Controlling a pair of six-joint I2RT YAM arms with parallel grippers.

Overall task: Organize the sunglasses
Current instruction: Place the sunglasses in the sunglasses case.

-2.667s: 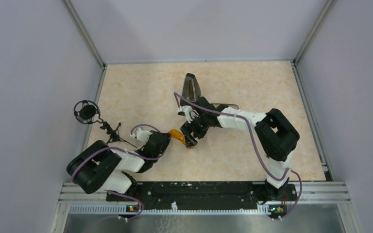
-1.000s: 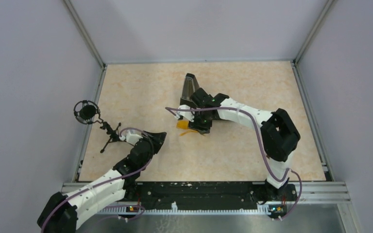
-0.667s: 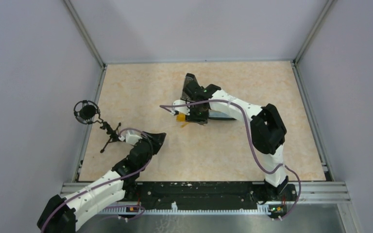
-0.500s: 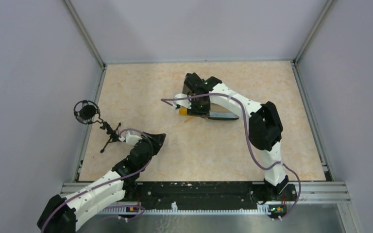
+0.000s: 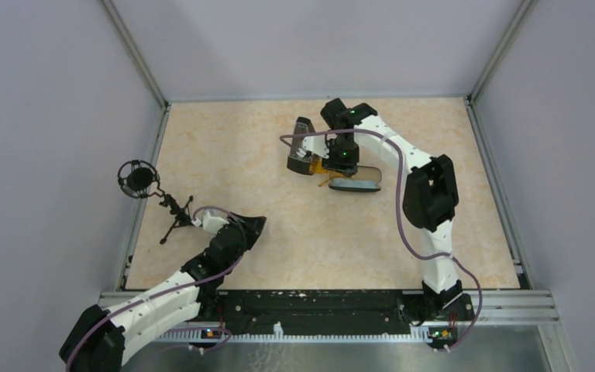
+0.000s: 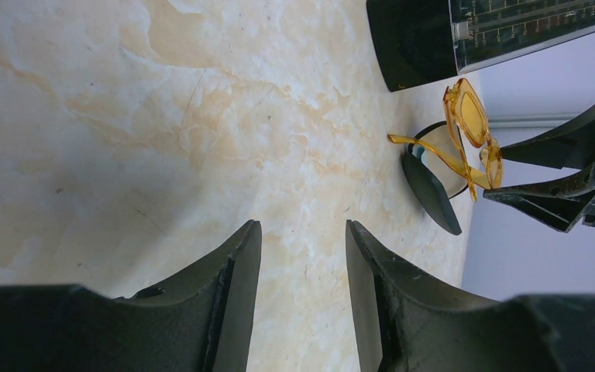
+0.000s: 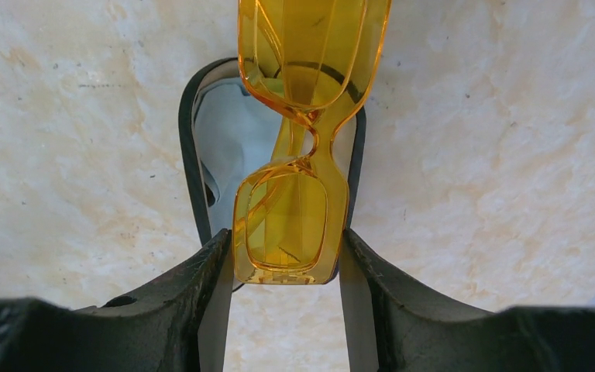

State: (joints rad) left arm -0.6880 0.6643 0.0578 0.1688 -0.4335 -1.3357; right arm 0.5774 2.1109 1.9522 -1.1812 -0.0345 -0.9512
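The translucent orange sunglasses [image 7: 287,225] run off the top edge. They hide much of the black oval case [image 7: 225,147].

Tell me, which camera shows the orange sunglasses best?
The right wrist view: the sunglasses fill it, held in the right gripper over the open case. The left wrist view shows them small and far off; the top view, only an orange speck.

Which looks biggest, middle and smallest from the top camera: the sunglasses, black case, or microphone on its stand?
1. microphone on its stand
2. black case
3. sunglasses, partly hidden
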